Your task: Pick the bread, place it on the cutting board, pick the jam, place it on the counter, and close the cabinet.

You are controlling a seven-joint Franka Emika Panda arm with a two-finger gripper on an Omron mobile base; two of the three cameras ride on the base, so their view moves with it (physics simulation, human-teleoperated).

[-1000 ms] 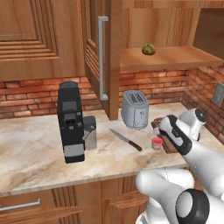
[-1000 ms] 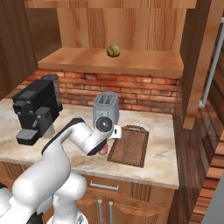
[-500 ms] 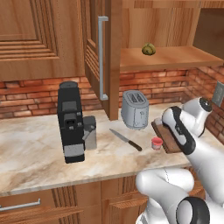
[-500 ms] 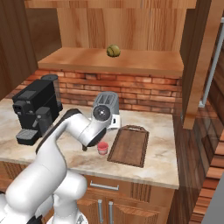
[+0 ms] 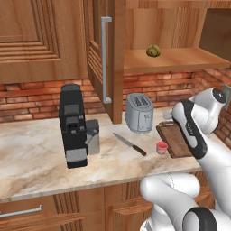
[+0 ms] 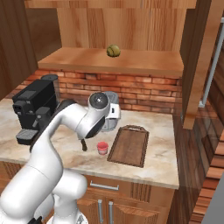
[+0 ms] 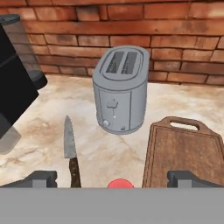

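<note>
The bread [image 5: 153, 50] [image 6: 113, 50], an olive-brown lump, lies on the shelf inside the open cabinet [image 5: 109, 58]. The red jam [image 5: 161, 147] [image 6: 102, 148] stands on the counter [image 5: 36, 158] just left of the cutting board [image 6: 129, 145] [image 7: 186, 153]. My gripper [image 7: 113, 180] hangs open above the jam and holds nothing. It looks down at the toaster. The jam's top [image 7: 120, 183] peeks up between my fingertips [image 7: 41, 178]. My arm covers part of the board [image 5: 173, 140] in the left base view.
A grey toaster [image 5: 139, 113] [image 7: 120, 89] stands behind the jam. A knife [image 5: 130, 144] [image 7: 70, 148] lies to its left, near a black coffee machine [image 5: 74, 124] [image 6: 37, 109]. The cabinet's right door [image 6: 197, 65] stands open past the board.
My hand has lifted up and back from the jam, which stays standing on the counter. The jaws stay open.
</note>
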